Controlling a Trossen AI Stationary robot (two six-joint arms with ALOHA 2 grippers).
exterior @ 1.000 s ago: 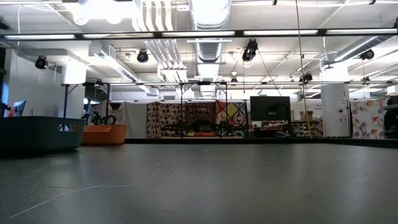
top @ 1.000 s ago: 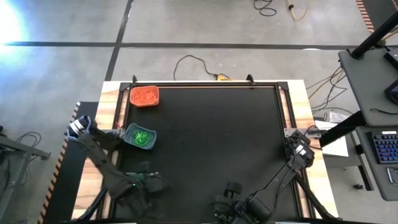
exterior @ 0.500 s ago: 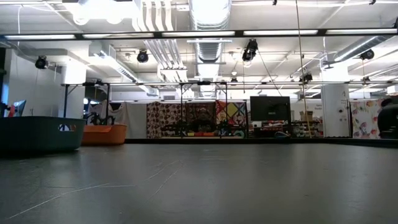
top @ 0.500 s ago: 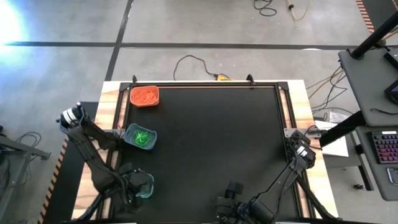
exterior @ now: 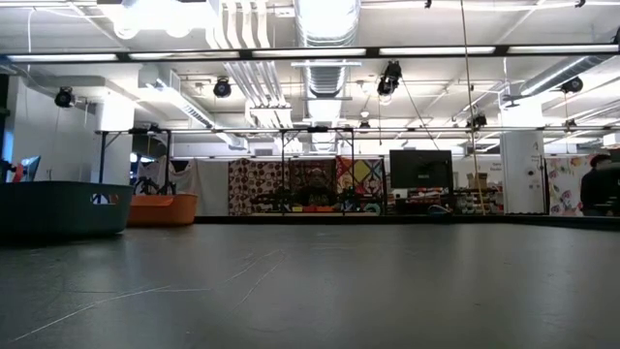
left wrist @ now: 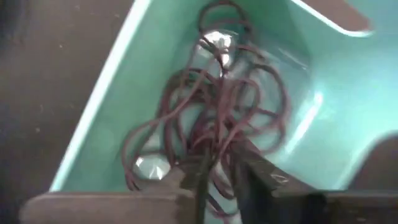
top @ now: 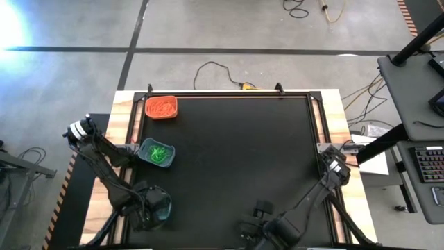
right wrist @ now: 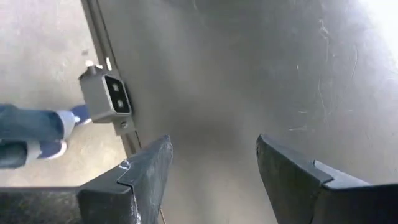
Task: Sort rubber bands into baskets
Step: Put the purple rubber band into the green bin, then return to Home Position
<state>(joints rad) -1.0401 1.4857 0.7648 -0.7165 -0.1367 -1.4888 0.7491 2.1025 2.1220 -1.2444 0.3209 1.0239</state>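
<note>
Left gripper hangs right over the near teal basket, and through my left wrist camera I see its fingers close together, only a sliver of gap between them, with the tangle of dark rubber bands lying directly beneath and ahead of the tips. Some strands run between or against the fingers, but I cannot tell whether any is pinched or already let go. That tangle sits on the floor of the basket, loops overlapping, with no single long axis to line up on.

Beyond this gripper, farther along the same table edge, I see the second teal basket holding green bands, and past it the orange basket with orange bands. All three baskets lie on the left arm's side.

Right gripper waits well apart, near the front of the black mat, fingers spread wide over bare surface with nothing between them. No loose bands show on the mat anywhere I can look.

My judgement: the sorting is at or near its end, and the coming move turns on lifting the left gripper straight up out of the basket without dragging strands along.
</note>
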